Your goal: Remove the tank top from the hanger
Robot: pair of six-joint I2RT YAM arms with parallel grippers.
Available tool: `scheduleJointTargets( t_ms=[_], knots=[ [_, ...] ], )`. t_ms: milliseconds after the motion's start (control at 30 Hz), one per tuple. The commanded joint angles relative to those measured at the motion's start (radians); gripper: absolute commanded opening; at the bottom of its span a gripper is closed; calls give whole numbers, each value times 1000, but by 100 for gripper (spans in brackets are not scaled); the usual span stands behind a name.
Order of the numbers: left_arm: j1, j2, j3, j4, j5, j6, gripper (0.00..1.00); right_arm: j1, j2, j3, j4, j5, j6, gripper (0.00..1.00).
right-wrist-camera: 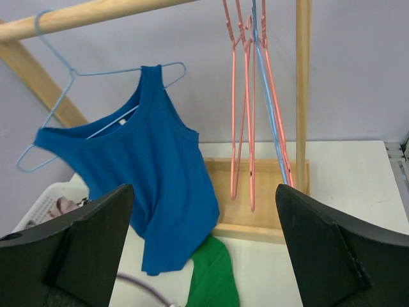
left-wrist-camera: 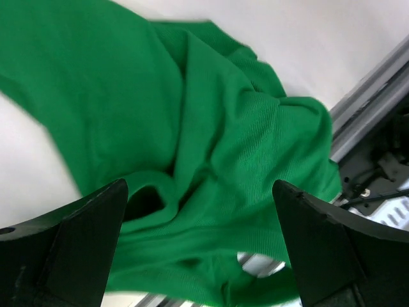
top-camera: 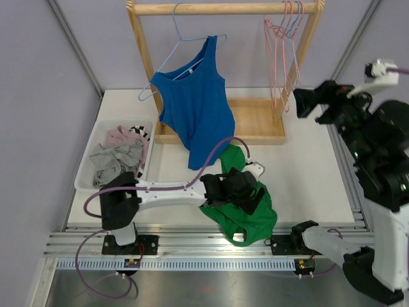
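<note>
Wooden rack (top-camera: 223, 8) carries the blue tank top (top-camera: 195, 109), which hangs crooked on its pale hanger (right-wrist-camera: 105, 72) with one strap hooked. The right pincer (right-wrist-camera: 204, 188), jaws apart, should probably take that strap and lift it clear of the wire. The left pincer (left-wrist-camera: 199, 185) gapes over a green garment (left-wrist-camera: 192, 128).

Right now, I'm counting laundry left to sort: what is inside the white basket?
The white basket holds a crumpled gray garment, a pink one behind it and a black-and-white checked piece. Anything beneath them is covered.
</note>
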Motion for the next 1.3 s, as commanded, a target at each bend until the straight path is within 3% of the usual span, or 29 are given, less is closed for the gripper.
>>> scheduleJointTargets(
  t_ms=[0,167,233,267,300,333,433,633,733,933,1033,1267],
  knots=[
    [-23,88,62,55,45,-34,99,-5,-164,-116,-24,-76,-8,99],
    [-40,264,116,8,28,-62,99,-5,-327,-285,-7,-182,3,99],
    [-44,295,114,-11,17,-76,91,-5,-370,-299,-15,-208,3,99],
    [-43,315,107,-14,16,-77,77,-5,-381,-300,-13,-230,4,99],
    [-46,317,104,-17,17,-83,39,-6,-401,-300,-12,-239,4,99],
    [-47,311,98,-16,2,-88,23,-3,-410,-306,-7,-245,3,99],
    [-58,246,84,-45,-39,-91,0,-3,-433,-308,-4,-230,0,100],
    [-66,-28,156,-281,-323,-94,0,-5,-455,-319,13,-195,1,99],
    [-64,-166,216,-436,-557,-106,0,-3,-453,-323,22,-189,0,100],
    [-34,-323,379,-725,-809,-132,0,-3,-439,-323,40,-178,-11,99],
    [23,-384,453,-822,-869,-107,0,-3,-424,-322,49,-178,-10,99],
    [365,-518,521,-764,-805,84,0,-3,-387,-320,76,-192,-2,99]
  ],
)
